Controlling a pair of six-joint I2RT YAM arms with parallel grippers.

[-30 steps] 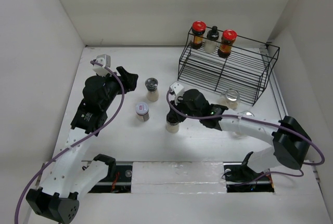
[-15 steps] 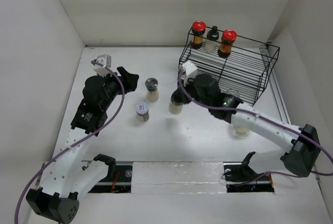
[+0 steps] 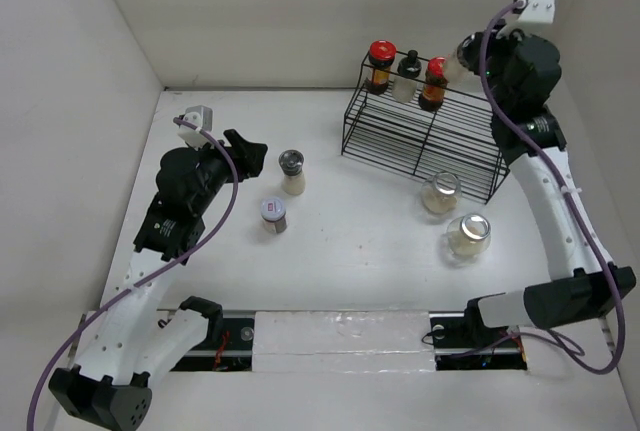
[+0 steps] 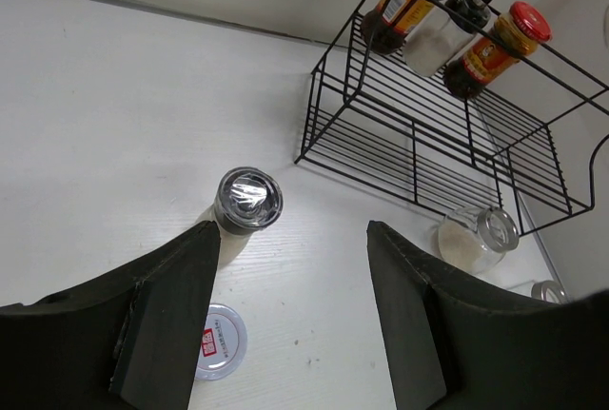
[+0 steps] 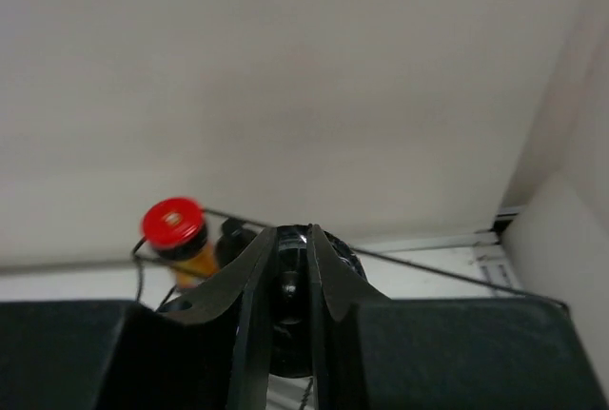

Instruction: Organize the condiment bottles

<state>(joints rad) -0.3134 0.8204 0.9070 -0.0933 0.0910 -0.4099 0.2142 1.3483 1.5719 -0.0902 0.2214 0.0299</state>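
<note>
Now aloft — bottle in right pincer

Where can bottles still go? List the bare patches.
Bare: the rack's lower tier; its top tier right of the three bottles; the table between the grey-lidded jar and the clear jars. Crowded: the top tier's left end.

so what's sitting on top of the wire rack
Two red-lidded jars with a black-capped bottle between them. The right gripper holds a pale bottle beside the right jar; whether it touches the wire rack is hidden.
</note>
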